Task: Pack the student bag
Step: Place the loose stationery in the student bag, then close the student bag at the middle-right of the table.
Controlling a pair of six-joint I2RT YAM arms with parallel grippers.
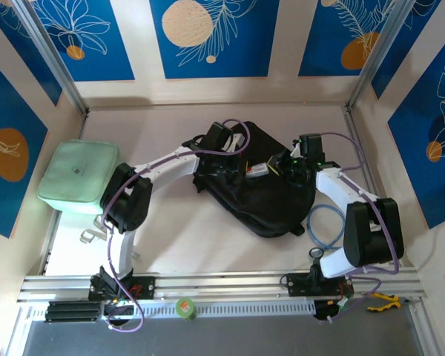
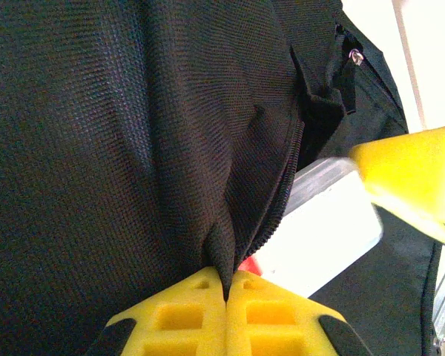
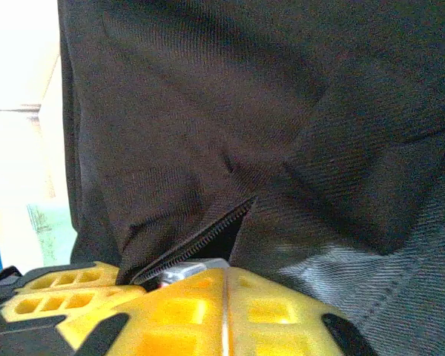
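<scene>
A large black soft fabric student bag [image 1: 263, 204] lay crumpled near the middle of the pale desk [image 1: 200, 241], between the two arms. Both arms reached inward to its far upper edge. The left hand [image 1: 226, 157] was on the bag's upper left part, and the right hand [image 1: 293, 167] on its upper right part, the two near each other.

In the left wrist view, the left hand's [image 2: 227, 288] yellow fingers were pressed together, pinching a fold of the bag's [image 2: 119, 148] black fabric right beside an open zipper line. The fabric rose straight up from the pinch. Just to the right of that fold, a clear plastic rectangular box [image 2: 330, 222] showed in the zipper opening, with a small red patch [image 2: 249, 265] at its near end. A yellow finger [image 2: 415, 174] of the other arm came in from the right, just above the box.

In the right wrist view, the right hand's [image 3: 224, 300] yellow fingers were also pressed together, low against the bag's [image 3: 230, 111] dark cloth. A short stretch of zipper teeth [image 3: 208, 233] ran down to the fingertips, and the end of the clear plastic box showed at the tips. Whether the box was pinched could not be told.

A pale mint-green rectangular soft bag [image 1: 78, 178] sat well apart, at the desk's left side.
</scene>
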